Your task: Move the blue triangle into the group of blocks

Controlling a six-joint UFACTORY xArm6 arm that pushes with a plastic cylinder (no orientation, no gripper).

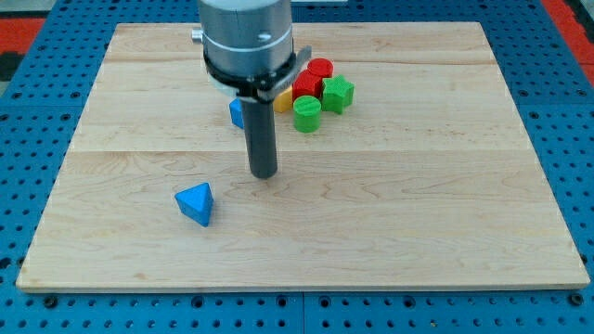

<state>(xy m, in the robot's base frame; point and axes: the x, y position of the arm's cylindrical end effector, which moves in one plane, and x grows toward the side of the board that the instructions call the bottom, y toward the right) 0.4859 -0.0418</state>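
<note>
The blue triangle (pixel 196 203) lies alone on the wooden board (pixel 418 204), toward the view's lower left. My tip (pixel 264 174) rests on the board to the right of it and a little higher in the view, a short gap apart. The group of blocks sits near the view's top centre: a red cylinder (pixel 319 69), a red block (pixel 306 86), a green star-shaped block (pixel 338 94), a green cylinder (pixel 307 113), a yellow block (pixel 283 100) partly hidden behind the rod, and a blue block (pixel 237 113) mostly hidden at the rod's left.
The arm's grey body (pixel 246 37) hangs over the board's top centre and hides part of the group. A blue perforated table (pixel 566 83) surrounds the board on all sides.
</note>
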